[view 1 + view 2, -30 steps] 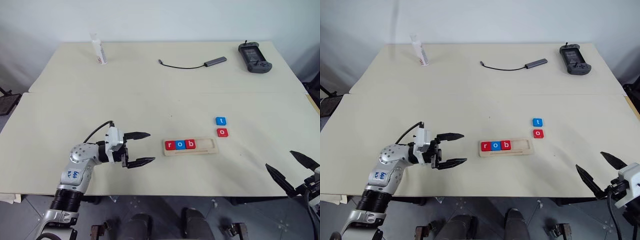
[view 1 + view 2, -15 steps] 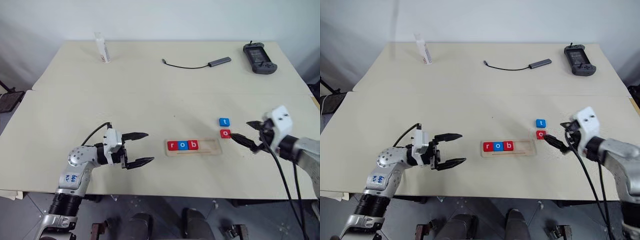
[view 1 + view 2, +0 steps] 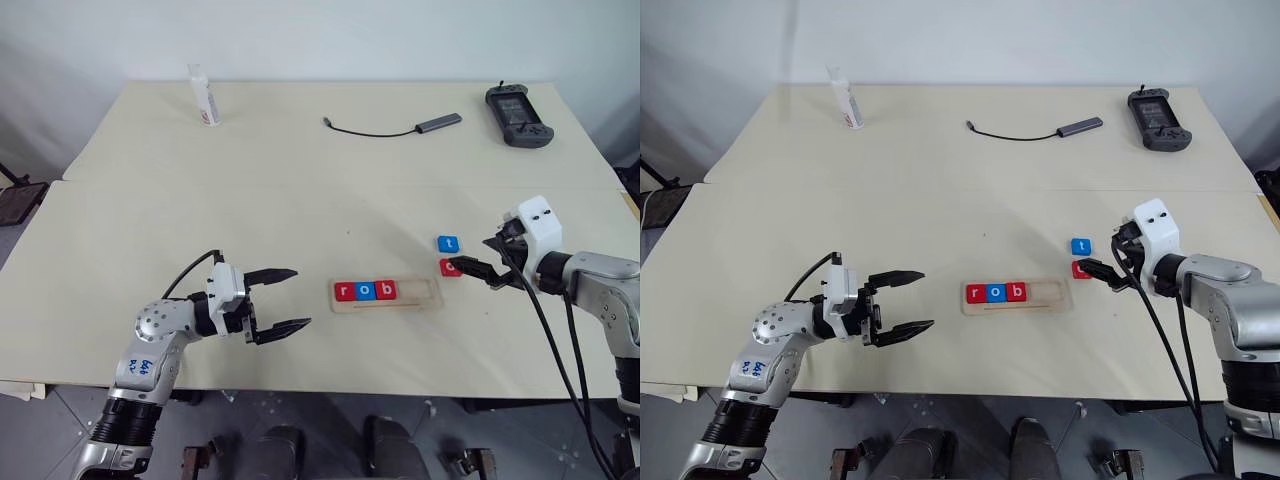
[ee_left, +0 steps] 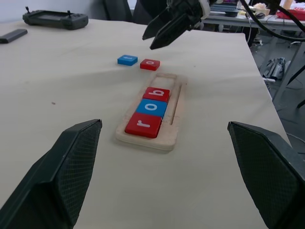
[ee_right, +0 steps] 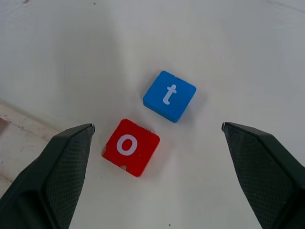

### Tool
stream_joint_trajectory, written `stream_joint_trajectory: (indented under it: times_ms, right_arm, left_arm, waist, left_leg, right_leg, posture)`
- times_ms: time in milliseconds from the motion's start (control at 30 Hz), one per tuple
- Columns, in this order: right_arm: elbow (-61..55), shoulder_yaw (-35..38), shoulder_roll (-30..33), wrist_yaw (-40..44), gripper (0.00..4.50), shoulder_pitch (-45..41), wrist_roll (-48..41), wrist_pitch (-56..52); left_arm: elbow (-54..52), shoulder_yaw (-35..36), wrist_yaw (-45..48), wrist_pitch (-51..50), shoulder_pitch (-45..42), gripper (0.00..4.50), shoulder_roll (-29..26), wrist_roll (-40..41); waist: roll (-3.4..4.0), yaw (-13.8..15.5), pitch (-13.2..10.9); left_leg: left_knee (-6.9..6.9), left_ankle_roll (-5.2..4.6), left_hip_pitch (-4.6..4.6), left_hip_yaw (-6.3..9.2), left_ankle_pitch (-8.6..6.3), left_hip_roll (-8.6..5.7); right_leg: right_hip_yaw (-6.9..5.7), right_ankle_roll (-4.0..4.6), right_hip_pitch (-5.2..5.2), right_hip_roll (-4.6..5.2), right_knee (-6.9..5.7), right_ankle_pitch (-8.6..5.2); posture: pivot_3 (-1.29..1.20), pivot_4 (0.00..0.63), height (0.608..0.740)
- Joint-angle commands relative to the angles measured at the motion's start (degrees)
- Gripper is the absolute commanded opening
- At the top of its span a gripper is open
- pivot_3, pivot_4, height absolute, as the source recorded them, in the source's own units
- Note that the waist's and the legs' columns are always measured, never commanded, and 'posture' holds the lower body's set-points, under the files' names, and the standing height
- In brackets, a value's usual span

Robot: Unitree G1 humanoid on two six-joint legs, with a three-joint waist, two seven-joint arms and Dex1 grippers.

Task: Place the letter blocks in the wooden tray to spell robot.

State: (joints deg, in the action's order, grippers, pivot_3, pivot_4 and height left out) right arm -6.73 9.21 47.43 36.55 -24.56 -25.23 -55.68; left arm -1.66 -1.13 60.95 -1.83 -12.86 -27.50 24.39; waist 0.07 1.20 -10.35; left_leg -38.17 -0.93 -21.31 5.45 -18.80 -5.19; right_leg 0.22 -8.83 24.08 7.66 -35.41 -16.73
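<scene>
Tray [image 3: 420, 296] with r, o, b

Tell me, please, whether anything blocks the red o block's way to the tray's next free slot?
Nothing visible does. The red o block lies on bare table just past the wooden tray, whose recess beyond the b block is free; the open right gripper hovers over it.

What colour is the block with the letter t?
Blue, with a white letter; the t block shows best in the right wrist view.

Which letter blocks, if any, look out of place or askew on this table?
The red o block and blue t block lie loose on the table beside the wooden tray, both out of place. The r, o, b blocks sit straight inside.
</scene>
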Motion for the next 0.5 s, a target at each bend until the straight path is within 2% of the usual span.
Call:
stream_joint_trajectory:
  times_ms: [33,200,300,500]
  right_arm:
    - [-3.1,0.9,-0.9,-1.8,4.48,-1.0,-0.6,-2.1]
    - [-7.8,3.3,-7.8,-9.5,4.48,0.4,-1.2,-9.1]
    - [-8.8,3.2,-11.0,-13.7,4.48,1.2,0.7,-9.6]
    - [-7.3,3.7,-14.1,-20.3,4.48,0.9,4.2,-9.5]
  left_arm:
    - [-2.1,0.6,-0.1,0.2,0.5,4.5,-0.5,0.3]
    - [-2.2,0.6,-0.2,0.2,0.5,4.5,-0.6,0.4]
    - [-2.4,0.4,-0.2,0.0,0.6,4.5,-0.5,0.4]
    - [-2.5,0.4,0.0,-0.2,0.4,4.5,-0.6,0.5]
  waist:
    - [0.0,0.0,0.0]
    - [-0.01,-0.1,0.0]
    - [-0.01,0.0,0.0]
    - [-0.01,0.0,0.0]
  left_leg:
    - [0.01,0.0,0.0,0.0,0.0,0.0]
    - [0.02,0.01,0.0,0.0,0.0,0.03]
    - [0.02,0.01,-0.01,0.0,0.0,0.0]
    - [0.02,0.0,-0.01,0.0,0.0,-0.02]
  right_leg:
    - [0.0,0.0,0.0,0.0,0.0,0.0]
    - [0.0,0.0,0.0,-0.02,-0.01,0.0]
    - [0.02,0.0,0.04,0.0,-0.06,0.0]
    - [0.02,0.0,0.04,0.0,-0.1,0.0]
  posture:
    - [0.0,0.15,0.74]
    - [0.0,0.15,0.74]
    - [0.0,0.15,0.74]
    - [0.0,0.15,0.74]
